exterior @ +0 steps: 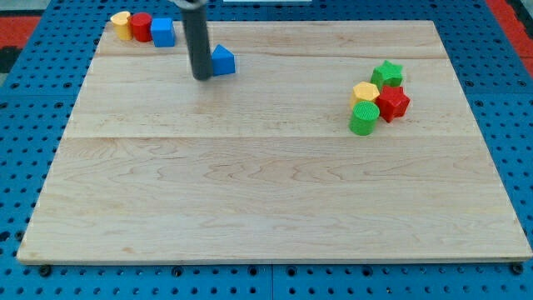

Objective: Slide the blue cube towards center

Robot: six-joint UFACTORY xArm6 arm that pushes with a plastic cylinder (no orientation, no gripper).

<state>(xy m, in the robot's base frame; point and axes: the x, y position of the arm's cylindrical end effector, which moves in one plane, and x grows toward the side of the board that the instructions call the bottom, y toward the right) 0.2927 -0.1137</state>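
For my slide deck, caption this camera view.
My tip sits beside a blue block; the blue cube waits top left.

The wooden board (250, 192) lies open across its centre and near side — obstacles sit only at the far left, yellow block (122, 24), red block (141, 27), blue cube (162, 32), beside my tip, the blue block, and the right-hand cluster around the green cylinder (363, 118).

Rod (196, 37) cut by top edge (blue block (223, 61) partly hidden).
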